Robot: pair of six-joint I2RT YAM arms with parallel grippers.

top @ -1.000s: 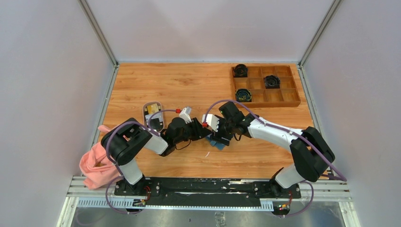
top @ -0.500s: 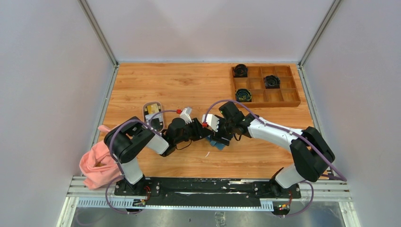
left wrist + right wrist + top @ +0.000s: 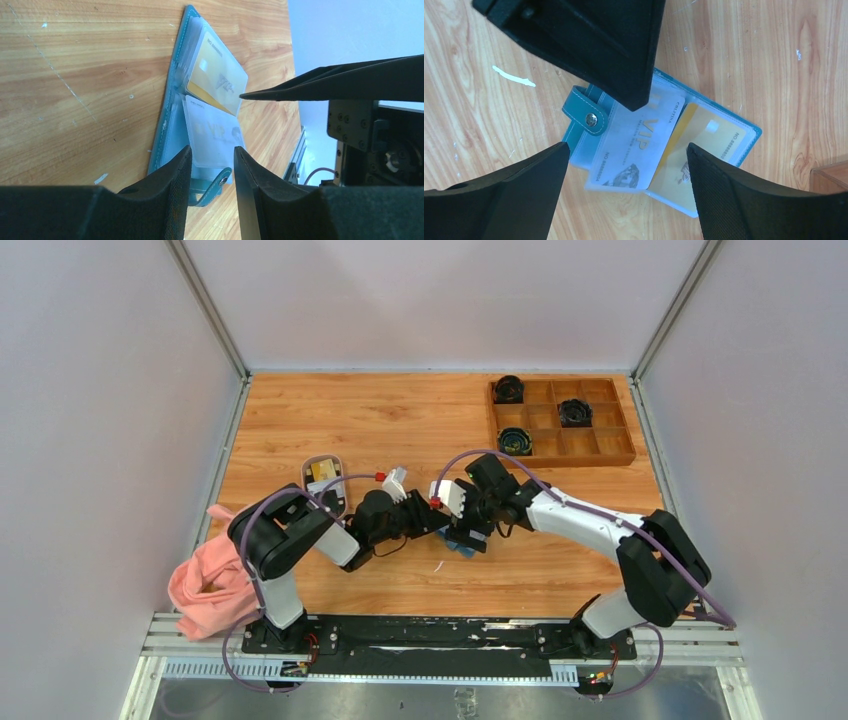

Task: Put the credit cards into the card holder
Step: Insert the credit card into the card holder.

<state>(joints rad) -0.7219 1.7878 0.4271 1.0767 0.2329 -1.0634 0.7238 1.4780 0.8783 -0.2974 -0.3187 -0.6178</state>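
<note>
Around: wooden tray (image 3: 562,420) is sitting at far right of table (image 3: 400,420), dark round items in 3 compartments; white oval dish (image 3: 323,483) is lying left of the wrists, apart from the holder; pink cloth (image 3: 205,585) is hanging off near-left edge; small white scrap (image 3: 438,566) is lying just near-side of the grippers.
In the way: a finger of left gripper (image 3: 211,152) is reaching over the strap end of the card holder (image 3: 580,136), hiding part of it in right wrist view.
Holder: is lying open & flat mid-table, snap strap (image 3: 589,118) sticking out at one side.
Cards: white VIP card (image 3: 634,145) & yellow card (image 3: 696,150) are lying side by side on the clear pockets; VIP one is slanting, overhanging the holder's edge; can't tell if either is fully in.
R jaws: right gripper (image 3: 627,146) is standing wide apart, gripping nothing; holder is lying below, betw. the tips.
L jaws: are standing partly apart, narrow gap, nothing clamped; tips are hovering at the strap end; contact can't be told.
Views: top cam is showing only a teal sliver under both wrists; wrist cams are showing the cards & print.
</note>
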